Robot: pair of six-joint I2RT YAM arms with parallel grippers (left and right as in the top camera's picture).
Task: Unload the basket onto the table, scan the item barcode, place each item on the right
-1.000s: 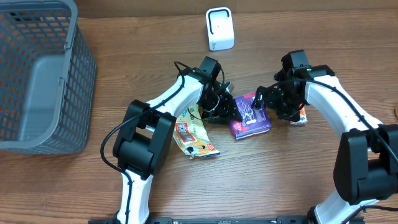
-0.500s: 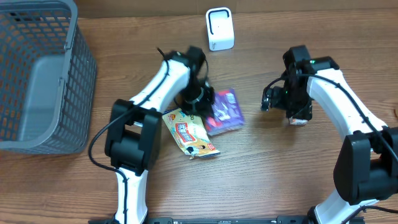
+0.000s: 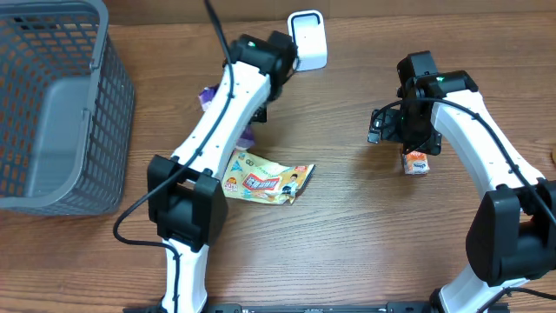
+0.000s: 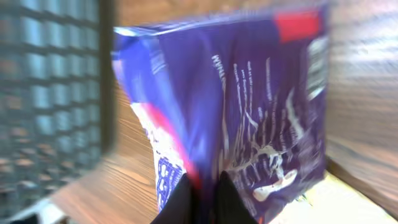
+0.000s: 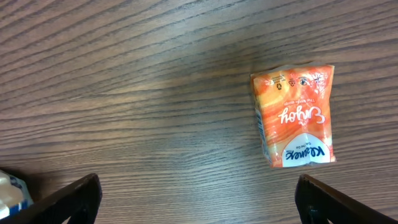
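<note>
The purple pouch (image 4: 249, 112) looks glossy plastic; the table (image 5: 124, 93), grained wood.

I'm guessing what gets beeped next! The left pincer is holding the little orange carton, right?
No. The left pincer is holding the purple plastic packet, as the left wrist view shows. The little orange carton lies on the wooden table.

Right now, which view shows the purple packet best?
Left wrist: the purple packet fills the frame, pinched in the shut left claw. Its print is visible, though blurred. Overhead shows only purple slivers poking out from under the left arm. Right wrist doesn't show it at all.
</note>
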